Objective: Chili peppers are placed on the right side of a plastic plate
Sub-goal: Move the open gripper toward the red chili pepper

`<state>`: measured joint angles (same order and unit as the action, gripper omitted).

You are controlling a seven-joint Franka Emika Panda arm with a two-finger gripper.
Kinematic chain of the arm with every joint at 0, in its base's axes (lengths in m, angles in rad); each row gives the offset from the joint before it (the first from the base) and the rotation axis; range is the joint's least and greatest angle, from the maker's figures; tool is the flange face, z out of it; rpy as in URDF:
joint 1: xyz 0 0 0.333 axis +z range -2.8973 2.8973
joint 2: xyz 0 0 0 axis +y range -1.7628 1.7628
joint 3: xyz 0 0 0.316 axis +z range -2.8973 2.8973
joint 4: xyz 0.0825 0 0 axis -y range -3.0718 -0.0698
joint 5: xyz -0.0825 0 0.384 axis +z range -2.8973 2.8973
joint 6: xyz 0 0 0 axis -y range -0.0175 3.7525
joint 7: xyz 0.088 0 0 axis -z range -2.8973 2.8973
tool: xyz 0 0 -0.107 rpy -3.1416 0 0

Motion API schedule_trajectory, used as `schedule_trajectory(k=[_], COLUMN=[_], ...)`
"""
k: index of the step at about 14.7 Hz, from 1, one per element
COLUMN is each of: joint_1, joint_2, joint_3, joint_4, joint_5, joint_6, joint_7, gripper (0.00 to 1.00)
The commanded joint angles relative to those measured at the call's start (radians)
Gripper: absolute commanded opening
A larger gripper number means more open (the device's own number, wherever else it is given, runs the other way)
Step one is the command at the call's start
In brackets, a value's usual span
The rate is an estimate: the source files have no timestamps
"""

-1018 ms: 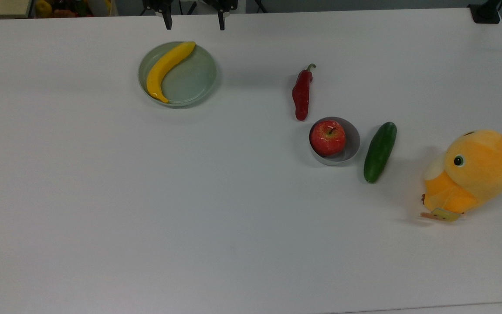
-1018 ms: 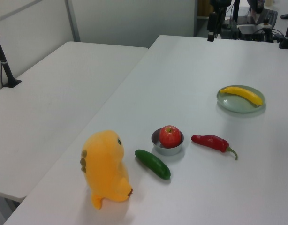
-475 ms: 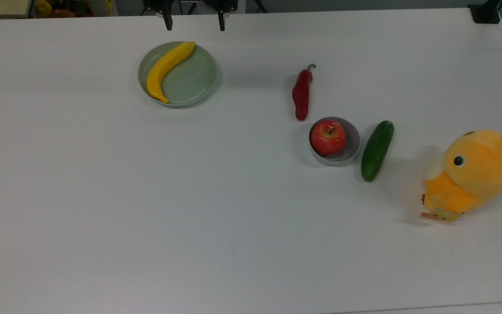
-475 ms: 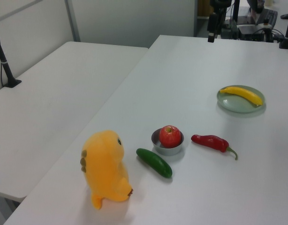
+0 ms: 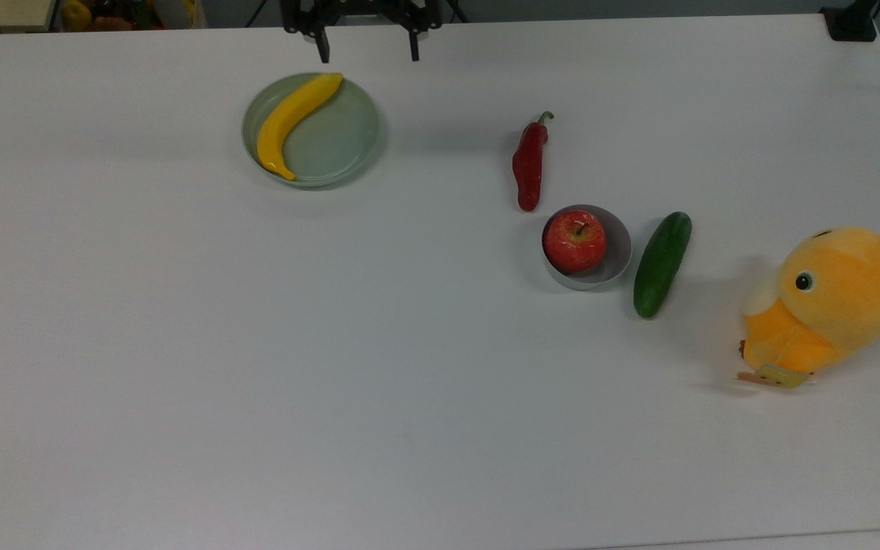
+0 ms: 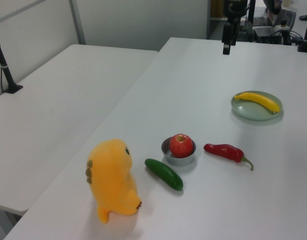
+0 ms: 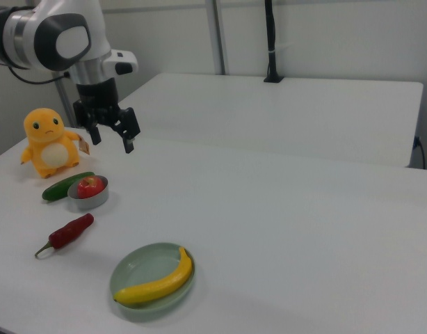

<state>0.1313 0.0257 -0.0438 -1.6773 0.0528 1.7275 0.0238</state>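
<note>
**Arm on the move, chili untouched**

The gripper (image 5: 367,47) is sliding in from the 12 o'clock edge of the top view, fingers spread wide and holding nothing. Half a second ago its two fingertips sat further towards 11 o'clock; now they have shifted a little to the top view's right and lower into frame. In the right view the gripper (image 7: 110,132) hangs high above the table, well apart from every object.

What does that mean for the task? By my reading, the approach has only begun. The chili (image 5: 528,166) lies flat on the white table (image 5: 257,367), stem pointing to 12 o'clock, just beside the grey bowl (image 5: 617,260) holding the apple (image 5: 574,241) at its 5 o'clock. The pale green plate (image 5: 341,137) sits well off at the chili's 9 o'clock, with a banana (image 5: 292,122) lying along its top-view left half, so the other half looks free.

Elsewhere, the cucumber (image 5: 662,264) has barely stirred since a second ago, nudged slightly. The orange plush toy (image 5: 829,305) has not budged.
</note>
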Motion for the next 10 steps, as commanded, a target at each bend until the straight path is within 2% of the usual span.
schedule_trajectory(k=[1,10], joint_1=[0.001,0.007], joint_2=[-0.023,-0.012], joint_3=[0.059,0.134], joint_4=[-0.079,-0.134], joint_5=[0.027,0.042], joint_6=[0.014,0.014], joint_7=[-0.013,0.001], gripper=[1.00,1.00])
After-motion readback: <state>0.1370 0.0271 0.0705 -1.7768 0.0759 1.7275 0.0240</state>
